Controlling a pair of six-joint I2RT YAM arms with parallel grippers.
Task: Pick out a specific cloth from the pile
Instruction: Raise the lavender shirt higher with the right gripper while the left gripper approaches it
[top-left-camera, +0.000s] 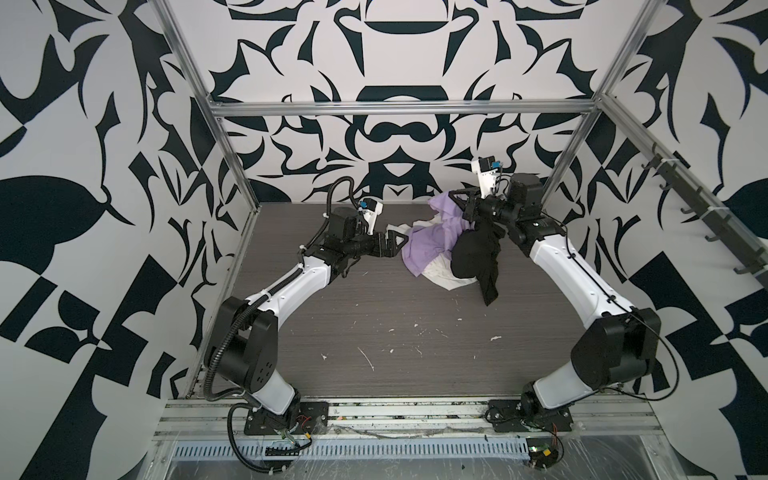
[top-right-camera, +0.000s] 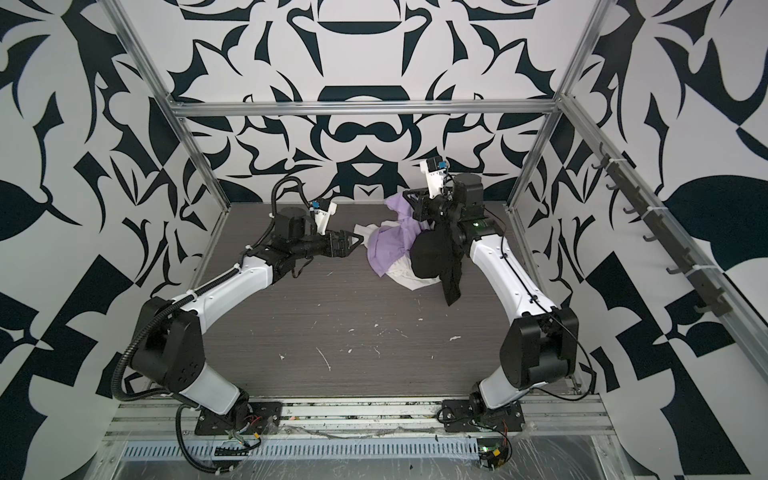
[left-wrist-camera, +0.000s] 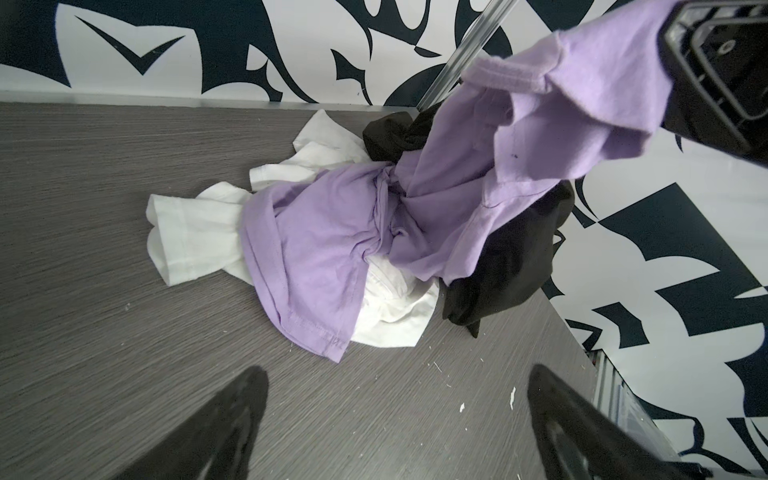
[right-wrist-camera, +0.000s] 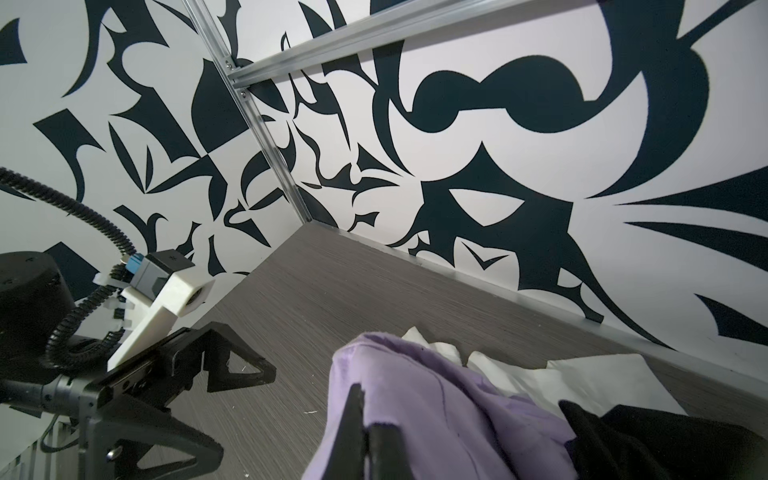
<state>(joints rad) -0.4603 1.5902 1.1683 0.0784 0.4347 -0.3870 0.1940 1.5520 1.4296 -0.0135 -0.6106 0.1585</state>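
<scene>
**A:** Where is the lilac cloth (top-left-camera: 424, 245)?

**B:** Half up, half down. The right pincer (right-wrist-camera: 368, 432) is clamped on one edge of it and holds that edge above the pile (top-right-camera: 399, 249). The rest trails down, twisted in the middle, across the white garment (left-wrist-camera: 195, 237) on the surface (top-left-camera: 374, 316).

**A:** Why hold it raised like that?

**B:** To draw it clear of the others, I judge. The black garment (top-left-camera: 473, 257) lies against the lifted part and could drag along with it.

**A:** And the left pincer (top-left-camera: 397, 243)?

**B:** Jaws wide, nothing in them, well above the table and off to the left of the lilac hem. From there it could pin the pile or take a second hold, I'd guess.

**A:** The count?

**B:** Three garments: one lilac, one white, one black. Two pincers, only one gripping.
</scene>
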